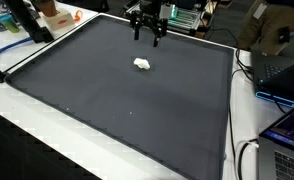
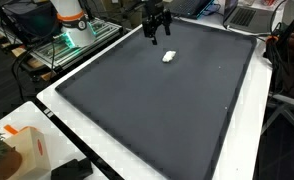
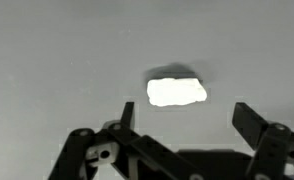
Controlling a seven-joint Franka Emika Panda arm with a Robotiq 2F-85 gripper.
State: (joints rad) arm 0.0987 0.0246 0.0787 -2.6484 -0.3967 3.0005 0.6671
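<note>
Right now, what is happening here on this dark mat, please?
A single robot arm holds its gripper above the far part of a dark mat that covers a white table. The jaws are open and hold nothing. A small white object lies alone on the mat, close to the gripper but apart from it. In the wrist view the object sits just ahead of the gap between the two fingers. What the object is, I cannot tell.

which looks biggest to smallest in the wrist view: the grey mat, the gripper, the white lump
1. grey mat, fills the whole background
2. gripper, jaws open; it looks large partly because it sits so close to the camera
3. white lump, clearly smallest
</note>
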